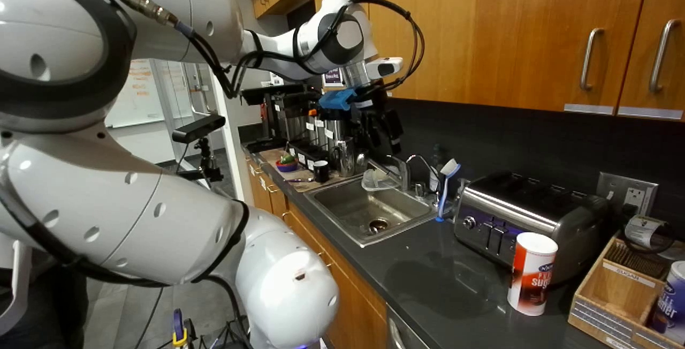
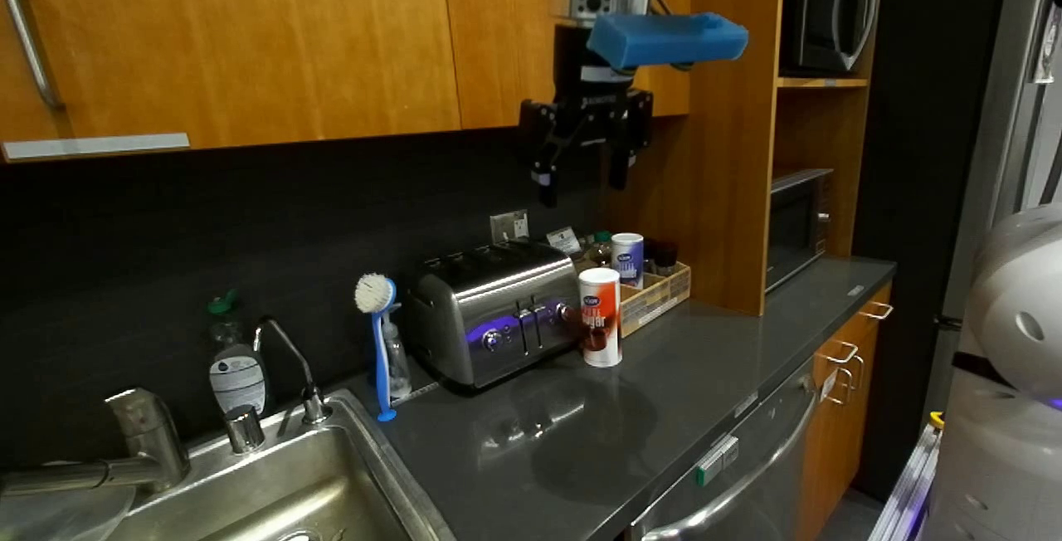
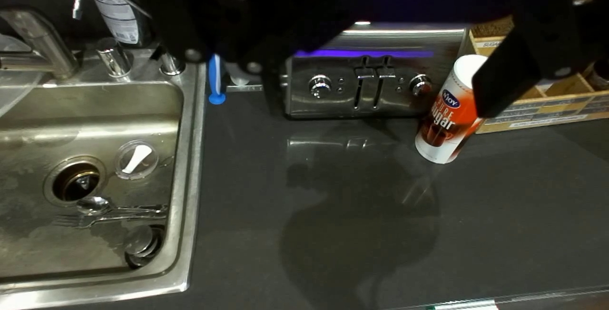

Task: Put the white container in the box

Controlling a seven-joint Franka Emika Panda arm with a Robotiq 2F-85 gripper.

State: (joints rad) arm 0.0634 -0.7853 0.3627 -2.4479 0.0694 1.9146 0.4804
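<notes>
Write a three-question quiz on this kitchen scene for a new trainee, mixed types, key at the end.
1. True or false: the gripper is open and holds nothing.
2. Relative to the tan box, the white sugar canister is: A) inside it, upright; B) outside it, upright; C) outside it, on its side.
3. Short answer: what blue-handled thing stands between the sink and the toaster?

Key: 1. True. 2. B. 3. The dish brush.

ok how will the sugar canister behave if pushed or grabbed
The sugar canister stands tall and narrow, so a push near its top could tip it. Once down, its cylindrical shape would probably let it roll. Its straight sides suggest it's fairly stiff.
</notes>
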